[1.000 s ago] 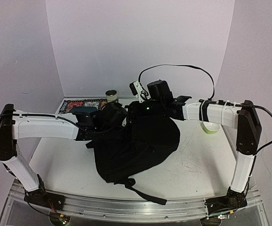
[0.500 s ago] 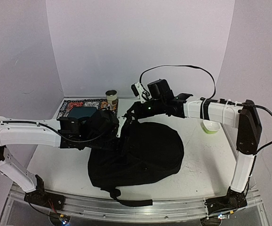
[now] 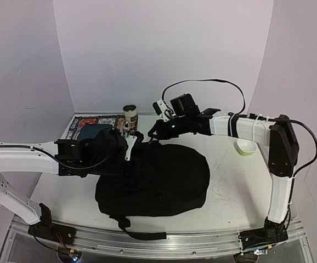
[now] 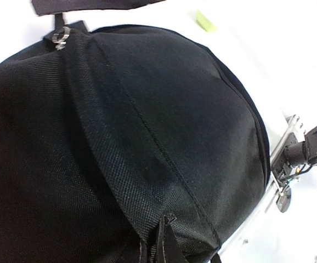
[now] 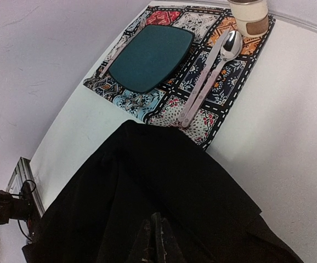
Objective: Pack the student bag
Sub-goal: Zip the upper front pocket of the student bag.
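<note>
The student bag point(image 3: 164, 175), a big floppy black backpack, lies spread on the white table point(image 3: 230, 181), with a strap trailing toward the near edge. My left gripper point(image 3: 132, 141) is at its far left edge, and in the left wrist view the gripper point(image 4: 159, 238) is shut, pinching a fold of the bag's fabric point(image 4: 164, 109). My right gripper point(image 3: 152, 131) is at the bag's far edge. In the right wrist view the gripper point(image 5: 156, 233) is shut on the bag's black cloth point(image 5: 147, 186).
Behind the bag a patterned placemat point(image 5: 202, 104) holds a dark teal plate point(image 5: 153, 55), a spoon point(image 5: 224, 49) and a paper cup point(image 5: 249, 13). A small green bowl point(image 3: 247, 147) sits at the right, under the right forearm.
The bag, bunched under both grippers a second ago, has shifted left, now spread flatter on the table. The left arm has drawn back to the left.
</note>
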You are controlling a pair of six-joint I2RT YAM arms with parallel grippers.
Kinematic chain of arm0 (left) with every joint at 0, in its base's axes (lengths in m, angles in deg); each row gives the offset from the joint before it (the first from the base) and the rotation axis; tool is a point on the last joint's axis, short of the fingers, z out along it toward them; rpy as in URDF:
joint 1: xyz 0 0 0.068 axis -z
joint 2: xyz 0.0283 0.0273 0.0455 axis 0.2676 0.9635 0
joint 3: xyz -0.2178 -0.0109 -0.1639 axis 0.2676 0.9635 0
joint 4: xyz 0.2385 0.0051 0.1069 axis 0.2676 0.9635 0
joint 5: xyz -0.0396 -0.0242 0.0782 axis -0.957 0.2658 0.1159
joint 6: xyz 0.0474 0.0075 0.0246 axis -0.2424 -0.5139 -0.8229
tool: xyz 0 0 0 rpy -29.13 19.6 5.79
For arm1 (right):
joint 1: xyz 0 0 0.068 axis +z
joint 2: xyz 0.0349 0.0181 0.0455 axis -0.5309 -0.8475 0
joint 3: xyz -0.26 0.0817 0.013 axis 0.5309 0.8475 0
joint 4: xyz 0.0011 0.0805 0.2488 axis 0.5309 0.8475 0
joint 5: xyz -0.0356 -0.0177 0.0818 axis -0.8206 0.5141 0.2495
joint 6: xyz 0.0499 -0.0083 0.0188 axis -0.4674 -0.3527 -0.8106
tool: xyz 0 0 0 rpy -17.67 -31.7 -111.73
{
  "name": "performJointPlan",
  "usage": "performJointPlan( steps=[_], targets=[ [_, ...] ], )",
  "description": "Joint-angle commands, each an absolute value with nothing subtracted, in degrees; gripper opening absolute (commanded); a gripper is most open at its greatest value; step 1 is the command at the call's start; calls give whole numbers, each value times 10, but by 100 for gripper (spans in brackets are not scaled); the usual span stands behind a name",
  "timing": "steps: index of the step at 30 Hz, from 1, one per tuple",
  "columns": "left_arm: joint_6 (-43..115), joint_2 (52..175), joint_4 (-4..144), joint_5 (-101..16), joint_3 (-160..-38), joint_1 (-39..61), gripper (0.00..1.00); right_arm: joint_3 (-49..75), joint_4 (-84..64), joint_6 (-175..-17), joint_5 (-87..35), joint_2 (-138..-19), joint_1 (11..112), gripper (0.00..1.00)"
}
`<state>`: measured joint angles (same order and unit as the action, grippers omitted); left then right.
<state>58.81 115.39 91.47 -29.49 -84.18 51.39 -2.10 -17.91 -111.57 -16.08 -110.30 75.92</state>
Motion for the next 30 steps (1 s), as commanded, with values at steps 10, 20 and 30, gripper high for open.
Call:
performJointPlan(
  steps=[10,20,30],
  targets=[
    [539,1143,968,-304,-828,546,7,-10,-260,-1096,-116,-1072,645,0],
    [559,1217,962,-243,-953,518,49,117,-315,-1129,-50,-1022,668,0],
    [577,1314,956,-239,-1076,456,59,128,-330,-1131,-49,-1012,686,0]
  ],
)
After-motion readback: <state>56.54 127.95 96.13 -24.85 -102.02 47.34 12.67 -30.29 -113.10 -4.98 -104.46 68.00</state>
